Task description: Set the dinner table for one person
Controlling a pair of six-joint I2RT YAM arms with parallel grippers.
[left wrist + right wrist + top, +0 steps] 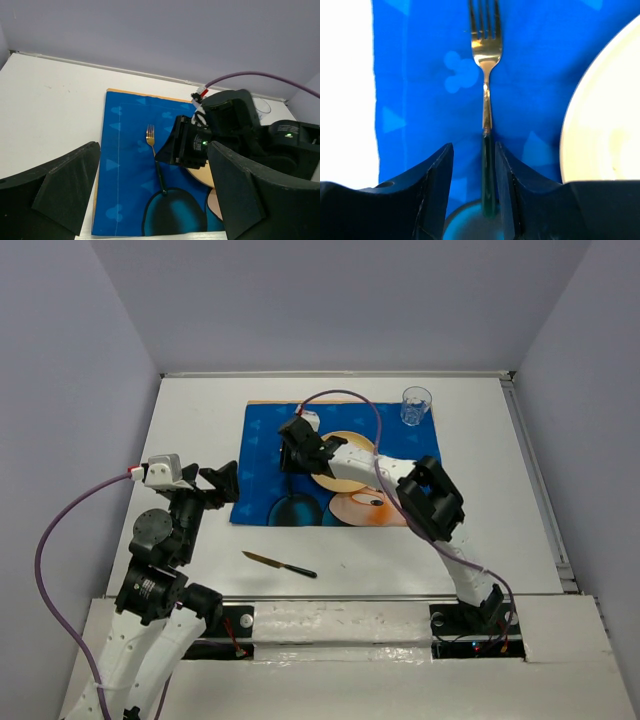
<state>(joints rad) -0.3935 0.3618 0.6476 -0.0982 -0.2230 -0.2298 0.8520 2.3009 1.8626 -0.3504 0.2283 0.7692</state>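
White matte dinner table (200, 420) takes up most of the overhead view, boxed in by pale walls (80, 340) on the left, far and right sides. So the free room is really just the bare strips around the blue cartoon-mouse mat (265, 440): a wide one on the left of the frame, a wide one on the right, and a thinner band along the bottom. That bottom band has a dark-handled knife (280, 564) lying on it, clear of the mat's lower edge. A clear glass (416, 406) stands at the mat's upper right corner, though I honestly can't tell if it's on the cloth or just off it. A cream plate (605, 115) sits on the mat at the right of the right wrist view. The fork (486, 75) lies flat just left of it with blue showing between them, tines pointing to the top of the frame. There's a fair stretch of mat left of the fork before the white table edge. The right claw (474, 150) is down over the fork's dark handle with its fingers (437, 190) only a little apart, straddling it. The right finger looks about touching the handle, but blue shows on the other side, so it's not pinched. The left claw (222, 485) is by the mat's lower left edge, spread wide, holding nothing.
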